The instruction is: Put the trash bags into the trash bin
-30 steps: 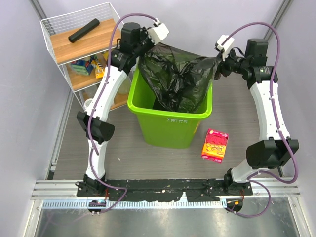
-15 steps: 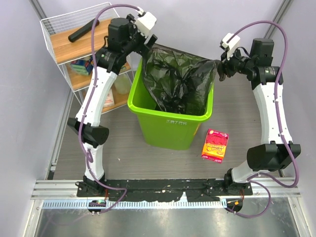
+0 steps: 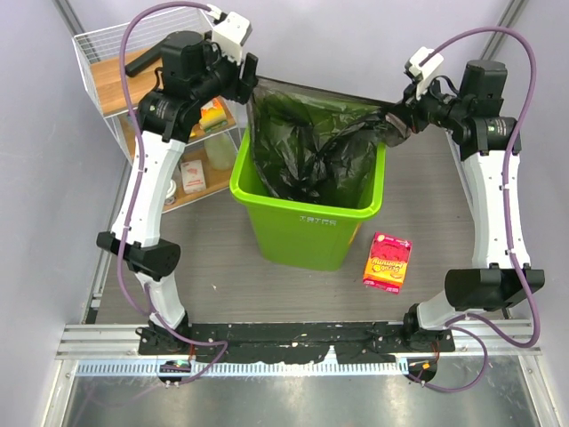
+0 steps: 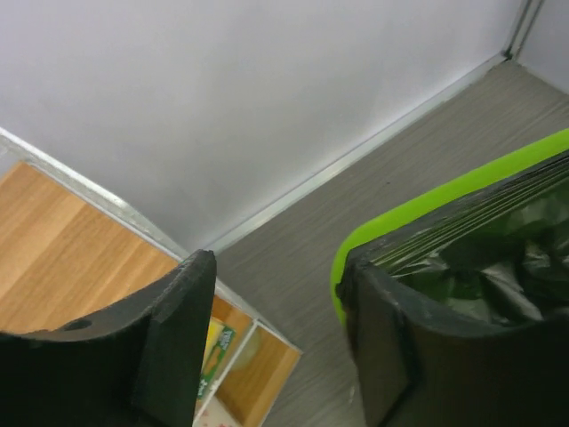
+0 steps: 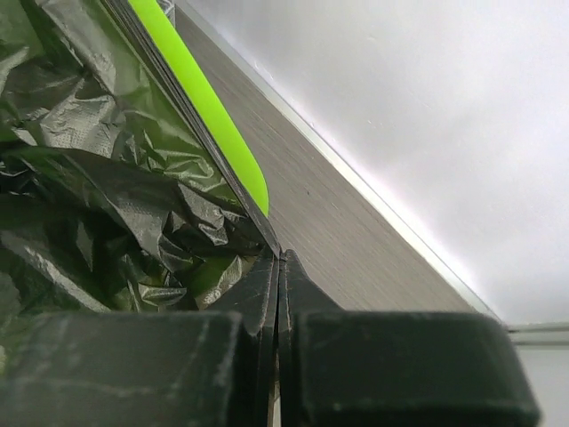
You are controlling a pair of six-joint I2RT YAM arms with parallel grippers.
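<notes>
Swung off the trash bin's [image 3: 302, 227] far-left corner, the left gripper [image 3: 249, 76] holds its jaws open; the right gripper's [image 3: 389, 124] jaws pinch the trash bags [image 3: 311, 142], stretched left-to-right across the bin mouth.

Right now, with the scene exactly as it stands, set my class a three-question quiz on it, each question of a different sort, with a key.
1. True or false: the right gripper is shut on an edge of the trash bag.
2. Pick one. The left gripper is: A) open with the bag's edge caught on one finger; B) shut on the bag; C) shut on the bin's rim.
3. Fill in: in the top view, the red packet lies to the ___ of the trash bin.

Key: 1 true; 2 A; 3 right.
</notes>
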